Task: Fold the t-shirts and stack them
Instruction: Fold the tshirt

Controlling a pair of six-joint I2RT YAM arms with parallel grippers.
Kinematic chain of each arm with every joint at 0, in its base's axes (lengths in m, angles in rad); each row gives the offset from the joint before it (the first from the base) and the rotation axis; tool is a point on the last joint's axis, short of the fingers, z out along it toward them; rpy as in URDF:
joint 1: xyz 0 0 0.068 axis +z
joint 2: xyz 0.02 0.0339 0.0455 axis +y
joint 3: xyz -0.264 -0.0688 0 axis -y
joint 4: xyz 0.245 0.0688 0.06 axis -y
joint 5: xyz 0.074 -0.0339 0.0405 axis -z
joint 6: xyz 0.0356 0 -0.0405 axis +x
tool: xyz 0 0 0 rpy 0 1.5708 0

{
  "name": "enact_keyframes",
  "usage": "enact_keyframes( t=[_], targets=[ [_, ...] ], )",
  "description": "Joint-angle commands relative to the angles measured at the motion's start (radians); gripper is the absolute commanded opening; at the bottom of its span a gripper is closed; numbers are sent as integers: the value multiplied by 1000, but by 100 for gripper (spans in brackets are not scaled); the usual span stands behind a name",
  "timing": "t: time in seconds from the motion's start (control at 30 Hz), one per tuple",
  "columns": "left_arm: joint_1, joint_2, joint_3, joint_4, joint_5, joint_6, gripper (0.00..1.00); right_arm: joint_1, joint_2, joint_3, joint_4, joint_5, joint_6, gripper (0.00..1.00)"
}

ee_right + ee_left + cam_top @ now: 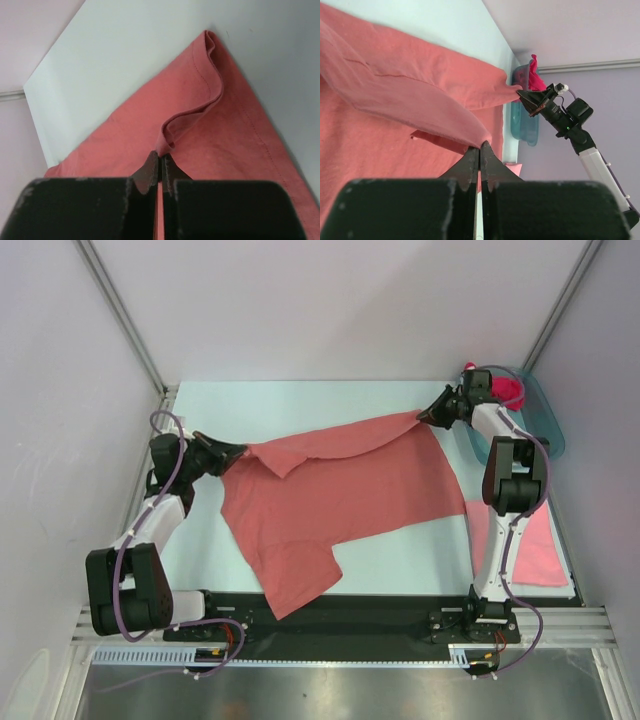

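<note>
From the overhead view I have the salmon-coral t-shirt (340,500) spread across the middle of the worktop (300,405), one part trailing to the near edge at about 7 o'clock. My left fingers (240,452) are clenched on the shirt's edge at 9 o'clock; the left wrist camera shows a fold of cloth pinched right at their tips. My right fingers (423,418) are clamped on the opposite corner at 1 o'clock, and the fabric between the two grips lifts in a ridge along the far side. The right wrist camera shows a rippled hem caught at the tips. The teal tub (545,435) sits at 2 o'clock, with the magenta t-shirt (512,392) bunched in it. The lighter pink t-shirt (540,545) lies flat at 4 o'clock, beside the right arm.
</note>
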Motion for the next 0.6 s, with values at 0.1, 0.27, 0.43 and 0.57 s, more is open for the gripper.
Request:
enact_keyframes(
  t=[0.1, 0.27, 0.43, 0.57],
  targets=[
    [-4, -29, -28, 19, 4, 29, 0, -15, -61, -34, 18, 12, -32, 1],
    [-2, -29, -46, 23, 15, 26, 0, -20, -67, -47, 20, 23, -34, 1],
    [-11, -42, -66, 25, 23, 26, 0, -24, -61, -44, 28, 29, -34, 1],
    [-11, -40, -71, 28, 20, 26, 1, -30, -37, 4, 28, 21, -31, 1]
  ],
)
